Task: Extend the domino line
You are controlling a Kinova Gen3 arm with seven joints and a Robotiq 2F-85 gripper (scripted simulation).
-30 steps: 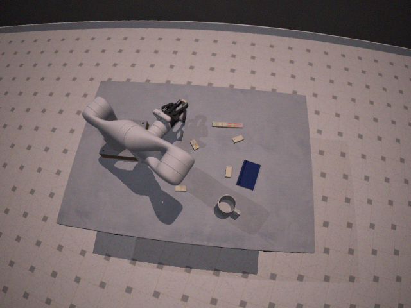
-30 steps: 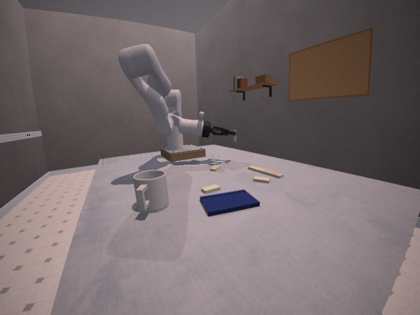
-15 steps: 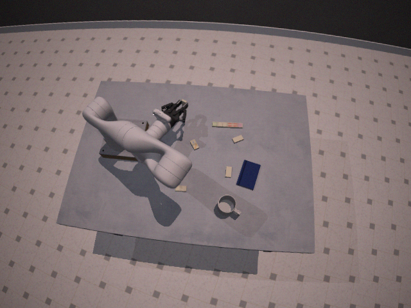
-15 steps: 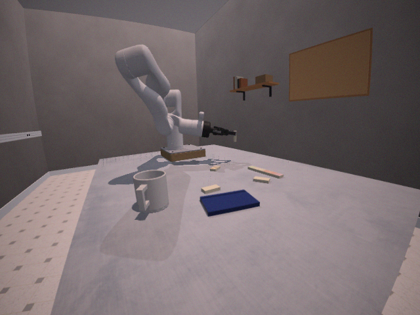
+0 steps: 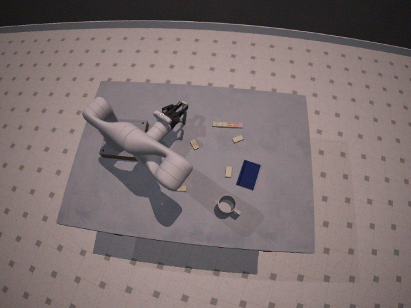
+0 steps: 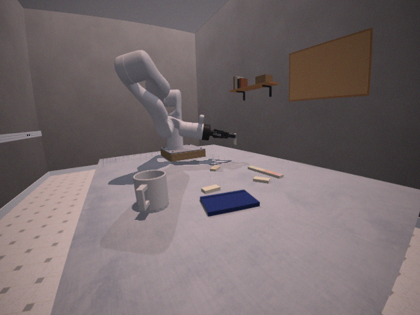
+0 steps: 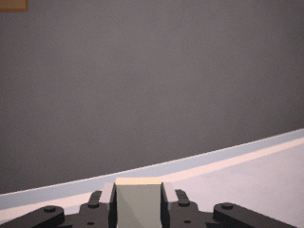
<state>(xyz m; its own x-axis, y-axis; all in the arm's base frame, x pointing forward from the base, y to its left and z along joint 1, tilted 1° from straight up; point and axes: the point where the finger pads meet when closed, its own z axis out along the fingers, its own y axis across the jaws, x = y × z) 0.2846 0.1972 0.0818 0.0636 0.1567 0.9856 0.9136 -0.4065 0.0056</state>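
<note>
Here, rather, we grasp a small cream rectangular domino (image 5: 184,102) (image 6: 235,138) (image 7: 138,204) between the black two-finger gripper's fingertips (image 5: 183,105) (image 6: 234,136), raised above the grey table (image 5: 282,199) (image 6: 271,257) (image 7: 256,182), upper left of the top view. Right of it there, we see the straight multicoloured line of flat dominoes (image 5: 227,124) (image 6: 265,171).Currently, we grasp a small cream rectangular domino (image 5: 184,102) (image 6: 235,138) (image 7: 138,204) between the fingers of our black two-finger gripper (image 5: 183,105) (image 6: 234,136) (image 7: 138,198), up off the grey table (image 5: 282,199) (image 6: 271,257) (image 7: 256,182). In the top view it sits upper left of centre, with the straight multicoloured domino line (image 5: 227,124) (image 6: 265,171) to its right.

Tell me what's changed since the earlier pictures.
The white arm's raised elbow shifted slightly left in the exterior view. Nothing was visibly grasped or released: the black gripper still holds a pale domino. The domino line, grey mug and navy-blue book stayed put.
</note>
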